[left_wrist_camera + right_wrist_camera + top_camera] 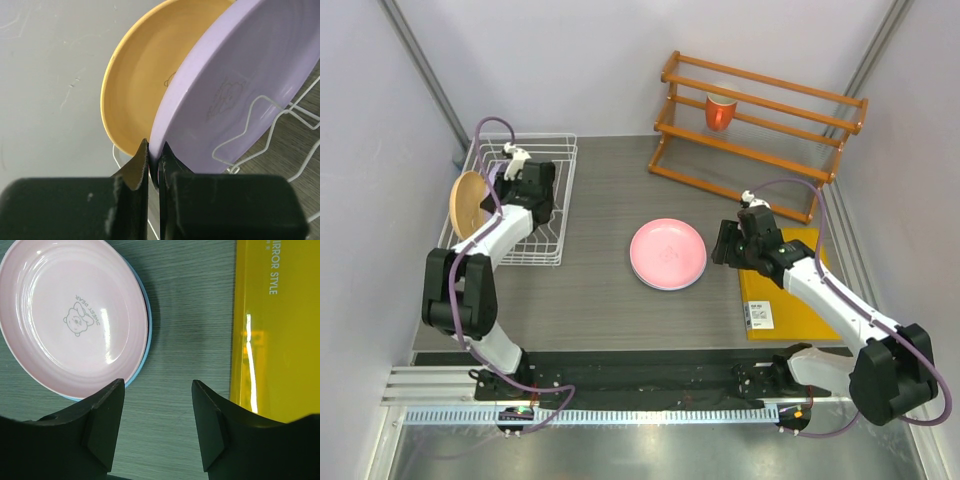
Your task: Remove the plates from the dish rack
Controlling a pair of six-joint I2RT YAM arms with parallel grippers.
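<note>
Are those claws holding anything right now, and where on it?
The left gripper pinches the lilac plate by its rim; the right gripper is open and empty.

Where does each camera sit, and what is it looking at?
Top: above and behind, looking down at the table; left arm and right arm show.
Left wrist: behind the left gripper, shut on the purple plate, yellow plate beyond.
Right wrist: behind the open right gripper, looking down at the pink plate.
Top and right wrist share the pink plate.
</note>
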